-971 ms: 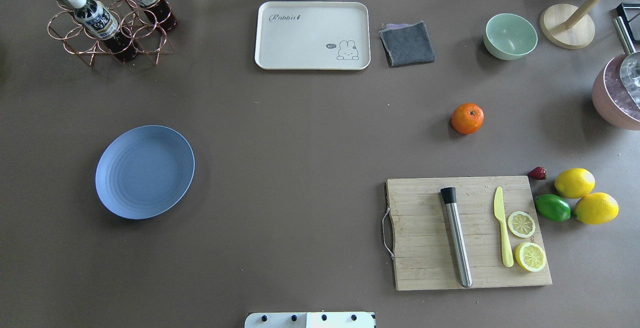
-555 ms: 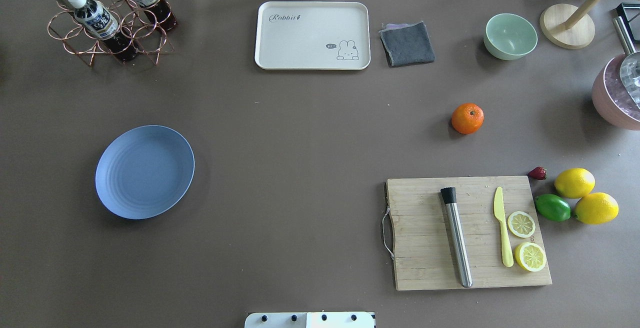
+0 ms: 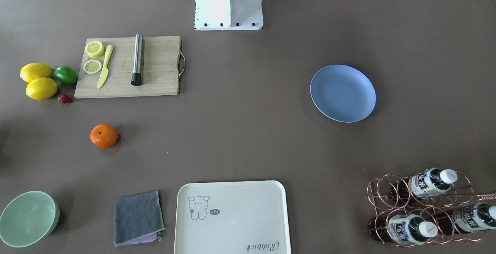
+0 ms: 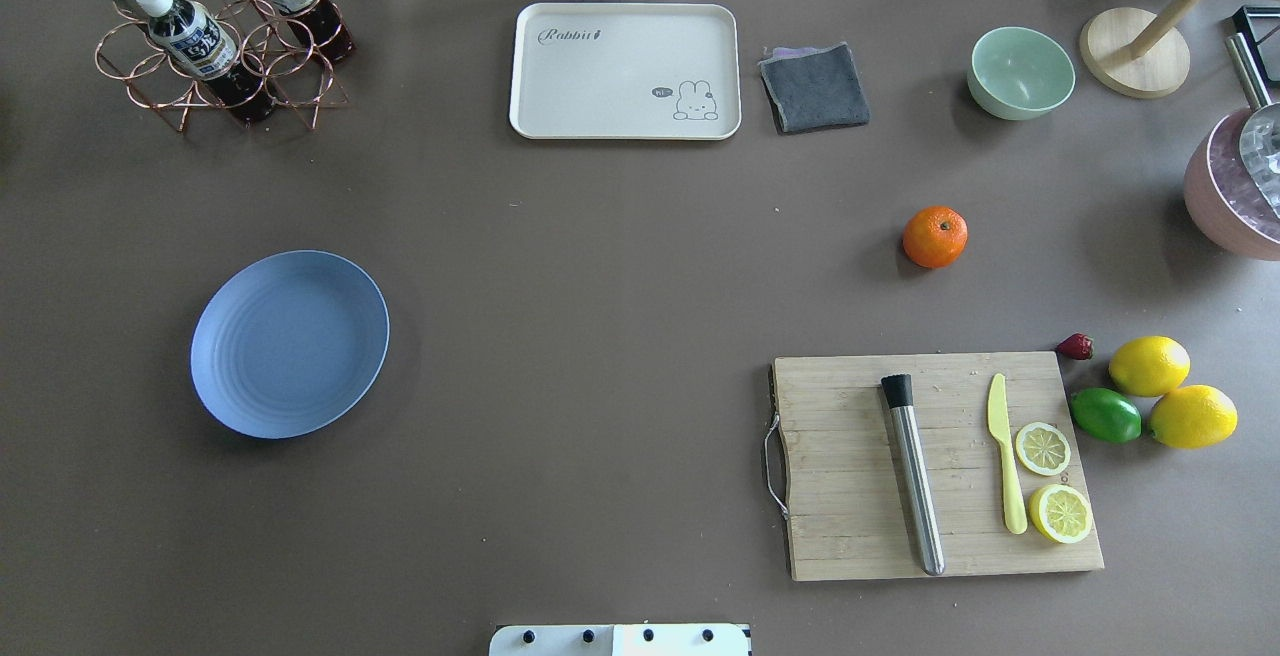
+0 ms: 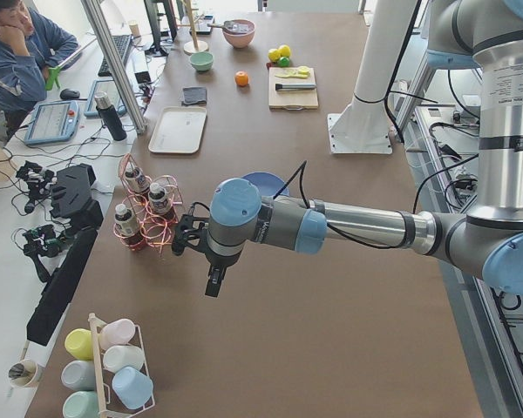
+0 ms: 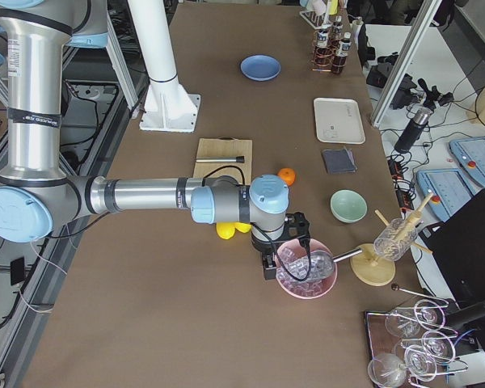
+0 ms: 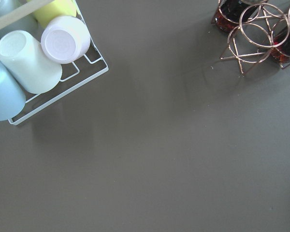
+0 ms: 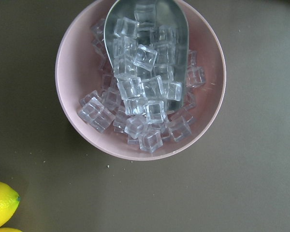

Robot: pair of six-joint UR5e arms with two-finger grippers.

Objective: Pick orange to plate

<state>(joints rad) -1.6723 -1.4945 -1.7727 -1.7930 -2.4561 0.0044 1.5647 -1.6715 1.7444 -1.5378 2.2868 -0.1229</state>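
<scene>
Hanging my right fingers (image 6: 267, 264) at the rim of the pink ice bowl (image 8: 70, 63), I am looking straight down on its cubes and metal scoop (image 8: 180, 38), with a lemon (image 8: 1, 205) peeking in at the corner of the wrist view. Only the side view is showing these fingers, and they are wide open, holding nothing.

The orange (image 4: 935, 237) is sitting alone on the table (image 4: 600, 256), inward from my right fingers toward the middle. It is lying well apart from the cutting board (image 4: 850, 476) edge on my side and from the green bowl (image 4: 1020, 71) on the far side, and bare brown surface is ringing it all round.

My left fingers (image 5: 213, 283) are hanging over bare table at the other end, between the copper bottle rack (image 5: 152, 228) and the pastel cups (image 7: 24, 60); they are likewise wide open. The plate (image 4: 290, 344) is lying flat inward of them, bare table bordering its whole rim. Between orange and plate a broad unbroken stretch of table is running.
</scene>
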